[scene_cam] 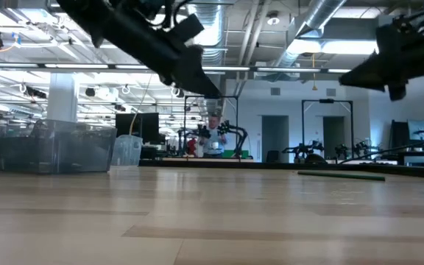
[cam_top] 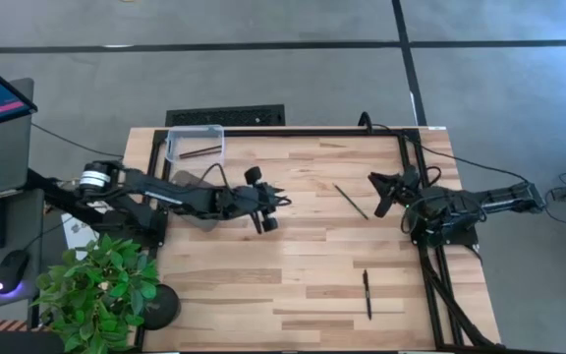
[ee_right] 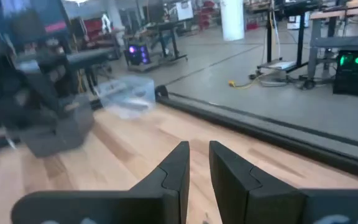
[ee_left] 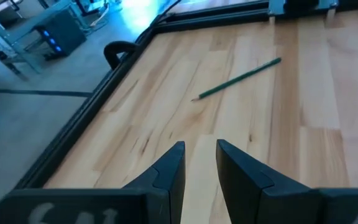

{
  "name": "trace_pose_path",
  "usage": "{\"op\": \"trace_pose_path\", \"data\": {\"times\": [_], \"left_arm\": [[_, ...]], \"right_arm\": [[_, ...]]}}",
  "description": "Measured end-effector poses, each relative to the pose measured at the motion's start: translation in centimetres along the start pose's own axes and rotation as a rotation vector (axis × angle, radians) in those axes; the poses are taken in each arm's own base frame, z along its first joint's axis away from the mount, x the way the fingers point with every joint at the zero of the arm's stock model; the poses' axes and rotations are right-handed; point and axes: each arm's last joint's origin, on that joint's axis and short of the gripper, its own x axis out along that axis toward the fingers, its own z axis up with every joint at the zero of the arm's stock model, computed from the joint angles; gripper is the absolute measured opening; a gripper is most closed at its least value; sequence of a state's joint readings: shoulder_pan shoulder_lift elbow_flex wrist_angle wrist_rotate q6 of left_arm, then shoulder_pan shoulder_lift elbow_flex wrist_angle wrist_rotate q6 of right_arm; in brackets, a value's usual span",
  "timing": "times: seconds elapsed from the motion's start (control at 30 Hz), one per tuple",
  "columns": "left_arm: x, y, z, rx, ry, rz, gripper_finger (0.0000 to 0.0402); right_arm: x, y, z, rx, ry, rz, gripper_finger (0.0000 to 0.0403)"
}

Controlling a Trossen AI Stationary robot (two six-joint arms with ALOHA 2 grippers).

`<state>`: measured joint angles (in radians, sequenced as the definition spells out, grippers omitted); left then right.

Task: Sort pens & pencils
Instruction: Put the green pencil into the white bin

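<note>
A thin dark green pencil (cam_top: 352, 202) lies flat on the wooden table between the two arms; it also shows in the left wrist view (ee_left: 238, 79) and the low view (scene_cam: 341, 175). A black pen (cam_top: 367, 293) lies flat near the table's near edge. A brownish pencil (cam_top: 200, 151) lies inside a clear bin (cam_top: 177, 147) at the far left corner. My left gripper (cam_top: 283, 203) hovers over the table's middle, to the left of the green pencil, fingers (ee_left: 173, 163) a narrow gap apart and empty. My right gripper (cam_top: 377, 194) waits raised at the right, slightly open and empty (ee_right: 197, 147).
A black frame rail (cam_top: 293, 131) runs along the far edge and another (cam_top: 423, 226) down the right side. A potted plant (cam_top: 96, 290) stands at the near left corner. A monitor, keyboard and mouse sit left of the table.
</note>
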<state>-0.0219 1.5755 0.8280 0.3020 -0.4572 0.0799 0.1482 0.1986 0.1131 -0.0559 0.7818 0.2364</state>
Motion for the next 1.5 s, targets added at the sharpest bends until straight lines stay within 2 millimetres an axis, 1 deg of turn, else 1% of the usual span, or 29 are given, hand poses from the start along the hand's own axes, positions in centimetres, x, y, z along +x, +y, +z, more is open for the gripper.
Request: {"op": "trace_pose_path", "data": {"times": [0.1, 0.23, 0.43, 0.6, 0.77, 0.87, 0.97, 1.2, 1.27, 1.33, 1.5], "left_arm": [[1.0, -0.5, -0.6, 0.001, -0.008, 0.001, 0.0083], [1.6, -0.8, -1.0, -0.032, -0.010, 0.000, 0.0083], [1.6, -0.9, -0.9, -0.034, -0.019, -0.005, 0.0083], [1.6, -0.8, -0.8, -0.011, -0.035, -0.004, 0.0083], [1.6, -0.8, -0.8, -0.010, -0.033, -0.004, 0.0083], [1.6, -0.9, -0.8, -0.008, -0.029, -0.004, 0.0083], [1.6, -0.9, -0.9, -0.004, -0.021, -0.005, 0.0083], [1.6, -0.9, -1.1, 0.022, -0.002, -0.006, 0.0083], [1.6, -0.8, -1.1, 0.029, -0.003, -0.005, 0.0083], [1.6, -0.8, -1.1, 0.030, -0.002, -0.005, 0.0083], [1.6, -0.8, -1.1, 0.039, -0.002, -0.005, 0.0083]], "right_arm": [[-0.2, 0.2, 1.3, 0.021, 0.028, 0.010, 0.0082], [-0.6, 0.3, 2.8, 0.074, 0.184, 0.033, 0.0082], [-1.2, 1.0, 5.1, 0.207, 0.458, 0.070, 0.0082], [-0.9, 2.1, 6.4, 0.277, 0.617, 0.112, 0.0082], [0.0, 3.0, 6.2, 0.207, 0.705, 0.072, 0.0082], [0.5, 3.5, 6.0, 0.153, 0.704, 0.090, 0.0082], [0.9, 3.7, 5.8, 0.097, 0.704, 0.072, 0.0082], [1.3, 4.1, 5.3, 0.075, 0.739, 0.047, 0.0085], [1.4, 4.1, 5.1, 0.081, 0.747, 0.040, 0.0097], [1.5, 4.2, 5.0, 0.073, 0.757, 0.041, 0.0119], [1.5, 4.3, 4.9, -0.013, 0.775, 0.088, 0.0194]]}}
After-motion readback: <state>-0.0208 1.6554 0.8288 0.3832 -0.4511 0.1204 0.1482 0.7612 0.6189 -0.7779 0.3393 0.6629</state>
